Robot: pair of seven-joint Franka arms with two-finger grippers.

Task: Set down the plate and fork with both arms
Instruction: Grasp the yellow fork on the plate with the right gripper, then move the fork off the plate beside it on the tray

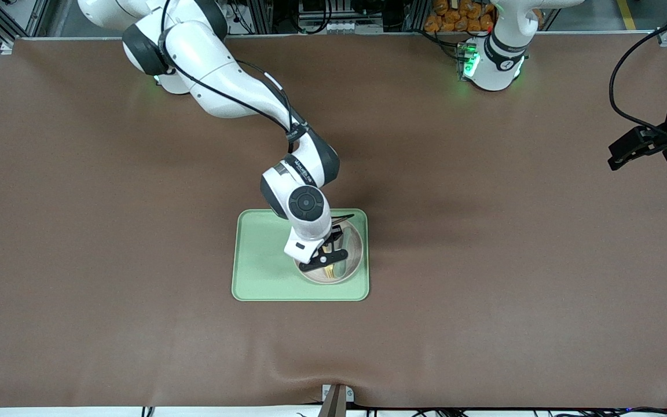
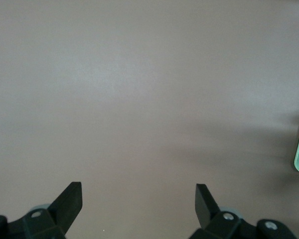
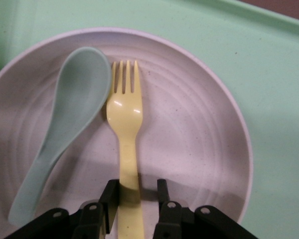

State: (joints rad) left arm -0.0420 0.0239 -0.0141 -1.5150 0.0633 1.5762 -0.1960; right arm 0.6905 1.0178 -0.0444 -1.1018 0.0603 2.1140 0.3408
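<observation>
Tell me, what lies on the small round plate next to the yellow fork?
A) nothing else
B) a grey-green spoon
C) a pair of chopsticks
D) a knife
B: the right wrist view shows a grey-green spoon lying on the plate beside the fork, whose handle sits between the fingers of the right gripper; the plate rests on the green tray.

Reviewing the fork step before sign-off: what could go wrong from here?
1. The right tool straddles the pale-yellow plastic fork handle with its fingers a little apart; the fork may slip or tilt.
2. The grey-green spoon lies right beside the fork on the round beige-pink plate; it could get nudged.
</observation>
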